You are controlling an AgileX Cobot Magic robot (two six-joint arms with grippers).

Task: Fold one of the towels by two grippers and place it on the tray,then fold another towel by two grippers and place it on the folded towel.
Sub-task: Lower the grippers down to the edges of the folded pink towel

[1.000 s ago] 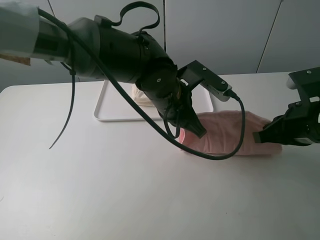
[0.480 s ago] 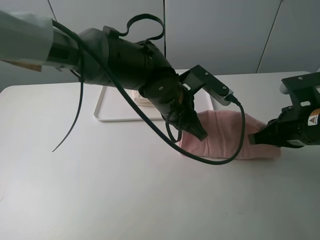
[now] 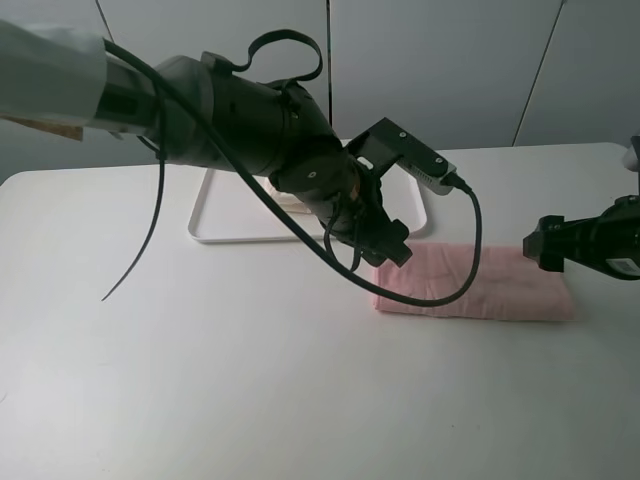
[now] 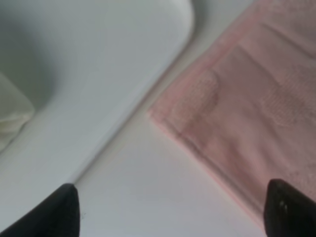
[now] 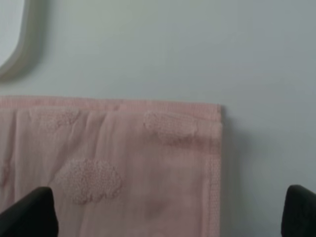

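Progress: judged about half done; stacking is left | cream towel (image 4: 12,116) is seen on the tray (image 3: 225,215) | pink towel (image 3: 480,290) is laid folded on the counter (image 3: 200,380) just beside the tray | left gripper (image 3: 392,255) and right gripper (image 3: 545,250) are held open, empty, above it.

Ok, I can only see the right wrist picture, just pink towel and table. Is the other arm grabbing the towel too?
Observer: No. The left gripper is open over the pink towel, at the end nearest the tray, and it holds nothing.
Operator: Is there another towel anywhere?
Observer: Yes, a cream towel lies on the white tray.
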